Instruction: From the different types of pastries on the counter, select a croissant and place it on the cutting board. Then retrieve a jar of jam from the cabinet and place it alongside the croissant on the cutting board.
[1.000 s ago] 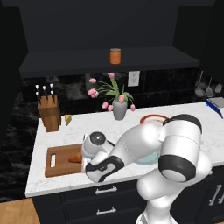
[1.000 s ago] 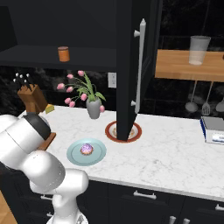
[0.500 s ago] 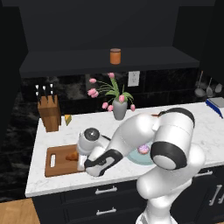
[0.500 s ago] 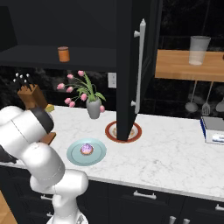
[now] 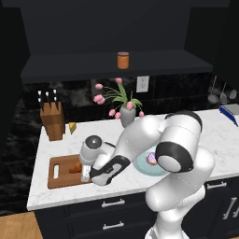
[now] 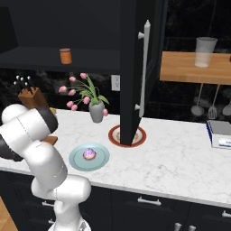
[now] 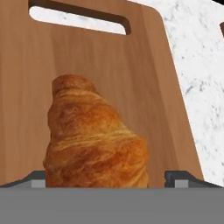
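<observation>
- My gripper [image 7: 105, 177] is low over the cutting board [image 7: 144, 83], jaws spread wide; the two tips stand clear on either side of the croissant [image 7: 94, 140] and clamp nothing.
- The croissant lies on the board between my fingertips, its narrow end pointing toward the slot handle.
- From the left base view, the board [image 5: 60, 173] lies flat near the left front of the counter [image 5: 116, 184], with the croissant [image 5: 76, 167] on its right half beside my hand.
- Just right of my arm, a pale blue plate [image 6: 100, 159] holds the cupcake [image 6: 89, 154] with pink-purple frosting.
- Further back, a red-rimmed plate [image 6: 113, 134] sits on the counter; what is on it I cannot tell.
- A grey vase [image 5: 127, 116] holds pink flowers; a knife block [image 5: 52, 121] holds knives.
- Farthest, the jar of jam [image 5: 123, 60] stands upright on the shelf ledge of the dark cabinet [image 5: 107, 28].
</observation>
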